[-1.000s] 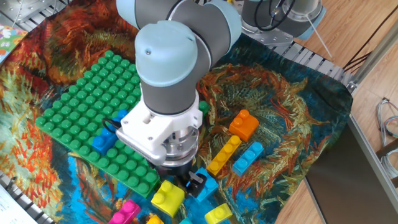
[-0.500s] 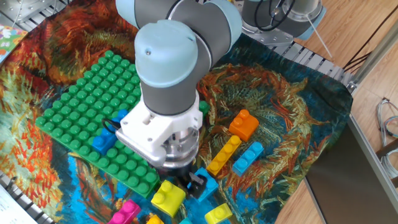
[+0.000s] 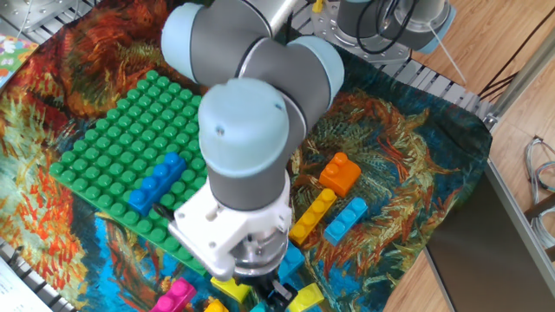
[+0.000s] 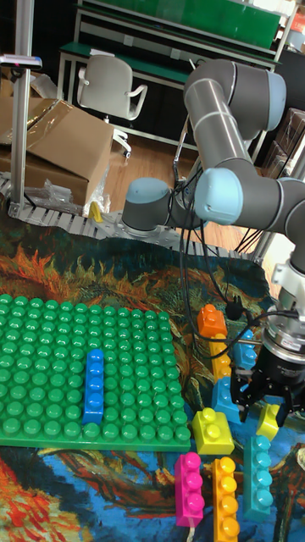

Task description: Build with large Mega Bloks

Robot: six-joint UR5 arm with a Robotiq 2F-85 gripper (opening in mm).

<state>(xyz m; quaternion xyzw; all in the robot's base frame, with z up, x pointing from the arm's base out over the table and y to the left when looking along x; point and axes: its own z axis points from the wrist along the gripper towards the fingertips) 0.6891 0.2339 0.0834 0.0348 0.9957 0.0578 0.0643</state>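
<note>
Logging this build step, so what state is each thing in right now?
gripper: fingers open, above the loose bricks, holding nothing visible
long blue brick: sits on the plate
green studded plate: flat on the cloth
orange brick: loose on the cloth
pink brick: loose, lying flat

Green plate (image 4: pixel 51 356), blue brick (image 4: pixel 94 386); pink brick (image 4: pixel 188 489); orange brick (image 3: pixel 339 172).
</note>
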